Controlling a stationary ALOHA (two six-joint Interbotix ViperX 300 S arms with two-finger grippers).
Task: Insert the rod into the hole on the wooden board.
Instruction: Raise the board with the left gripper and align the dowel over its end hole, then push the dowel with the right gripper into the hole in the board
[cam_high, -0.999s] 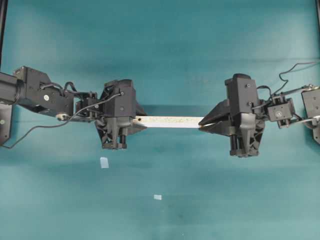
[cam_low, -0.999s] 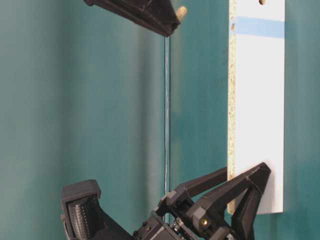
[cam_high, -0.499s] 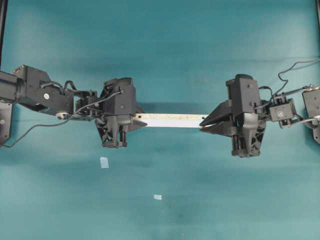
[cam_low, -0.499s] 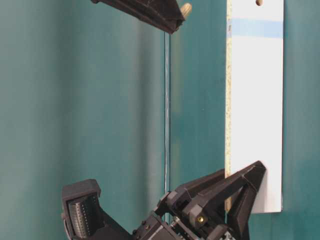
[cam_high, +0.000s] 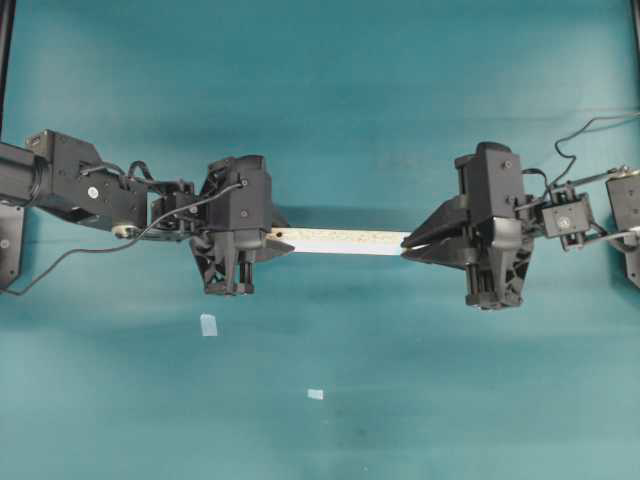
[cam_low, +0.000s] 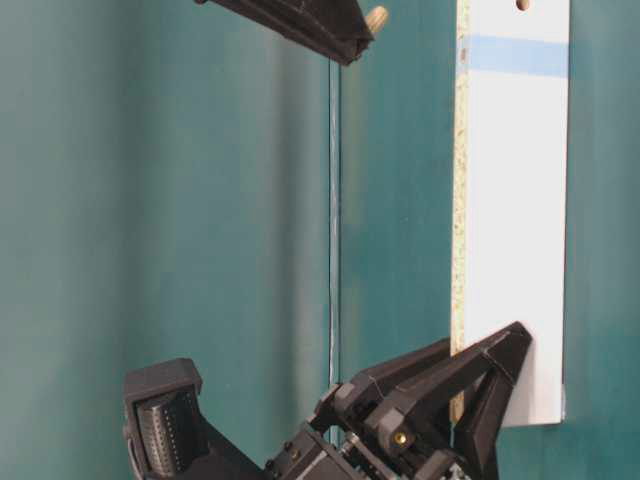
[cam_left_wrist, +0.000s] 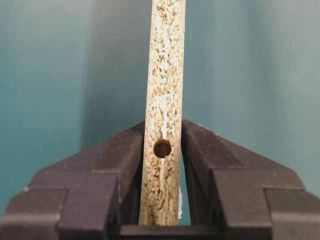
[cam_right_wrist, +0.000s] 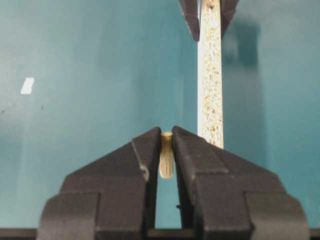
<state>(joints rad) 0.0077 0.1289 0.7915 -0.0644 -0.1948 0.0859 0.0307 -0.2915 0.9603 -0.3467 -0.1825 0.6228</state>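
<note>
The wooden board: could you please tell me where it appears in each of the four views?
Overhead: the wooden board is a level strip at centre, one end in the left gripper.
Table-level: upright white strip at right, lower end gripped.
Left wrist: upright speckled edge at centre, between the fingers.
Right wrist: speckled edge at upper right, beyond the rod.
Shared landmark: the left gripper clamping the board's end.
</note>
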